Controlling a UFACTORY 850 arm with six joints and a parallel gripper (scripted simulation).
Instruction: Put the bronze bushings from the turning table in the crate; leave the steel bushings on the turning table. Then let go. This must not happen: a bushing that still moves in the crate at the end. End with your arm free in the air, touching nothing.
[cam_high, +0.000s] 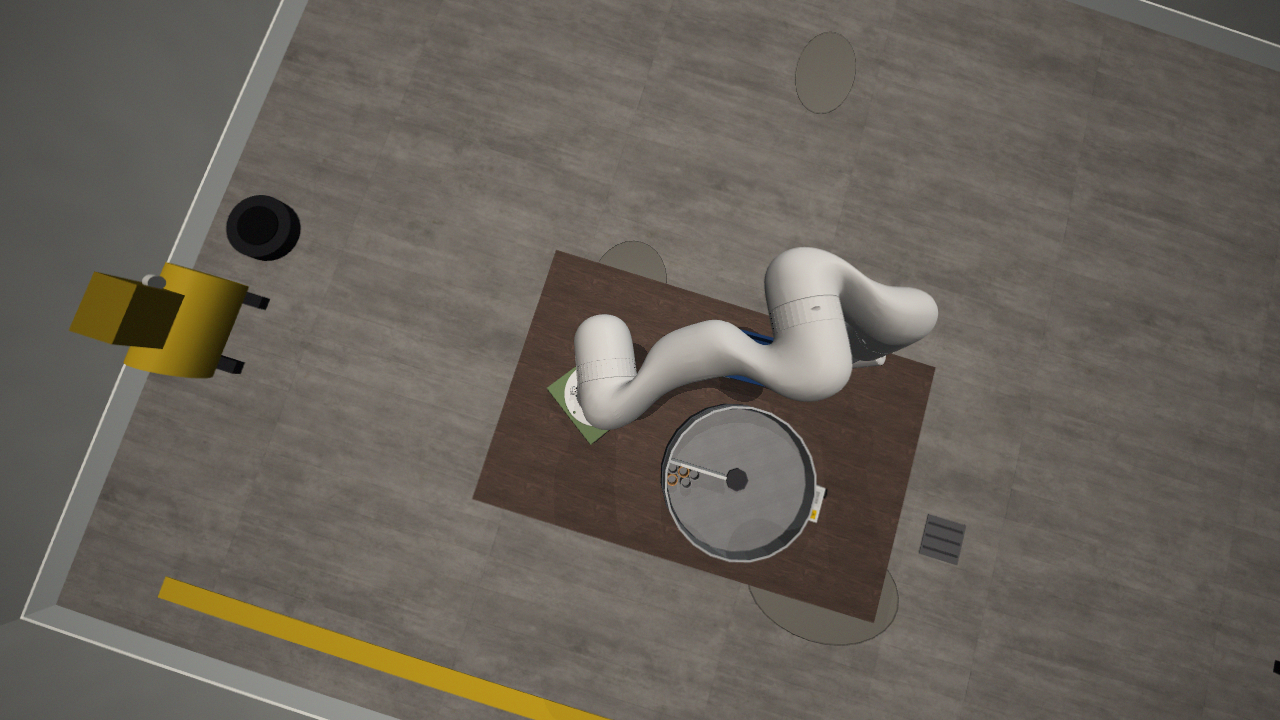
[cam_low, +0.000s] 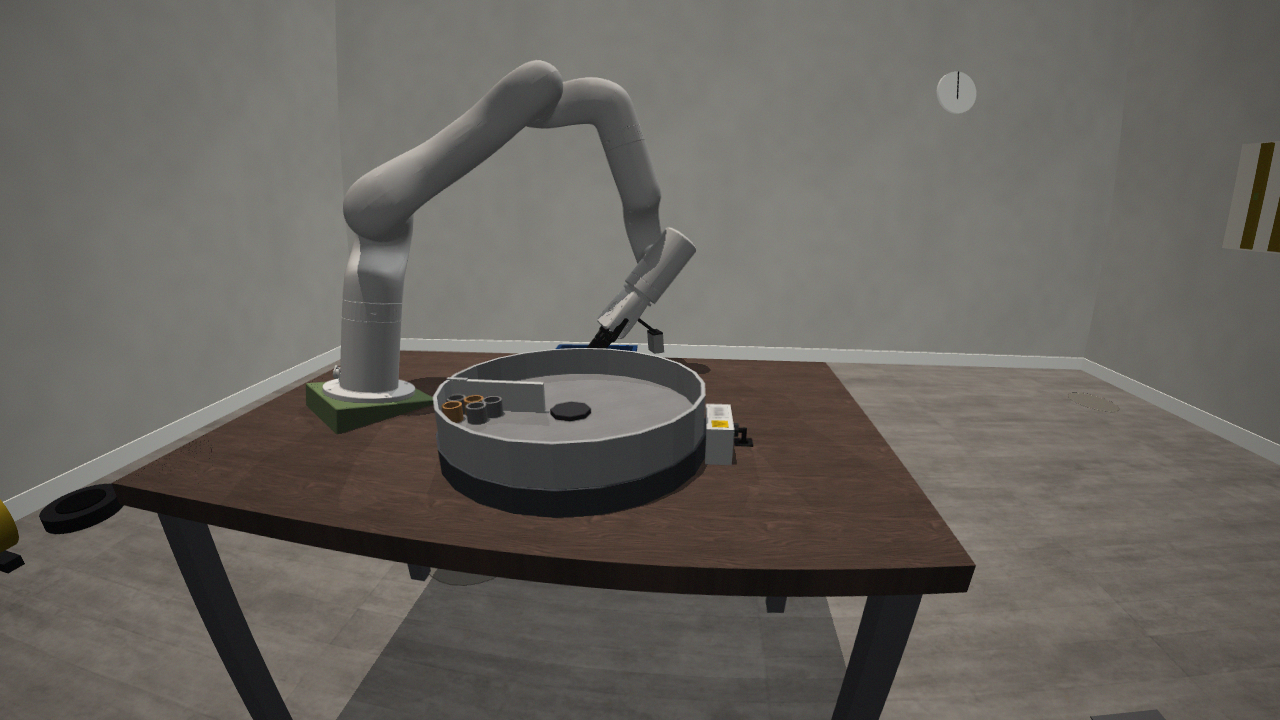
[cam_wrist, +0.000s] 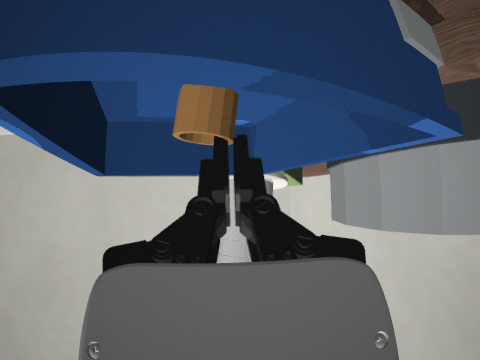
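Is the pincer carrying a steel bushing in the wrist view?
No: the pincer is pinching the wall of a bronze bushing, held in front of the blue crate.

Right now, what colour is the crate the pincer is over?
Blue. The crate shows best in the wrist view.

The table top (cam_low: 805, 501) looked like dark, grained wood with a slight sheen. The turning table (cam_low: 572, 447) was matt grey, metal-like. The arm (cam_low: 447, 152) was smooth off-white plastic or painted casing. The crate (cam_wrist: 267, 27) looked like glossy blue plastic; the held bronze bushing (cam_wrist: 206, 115) was smooth, dull orange-brown.
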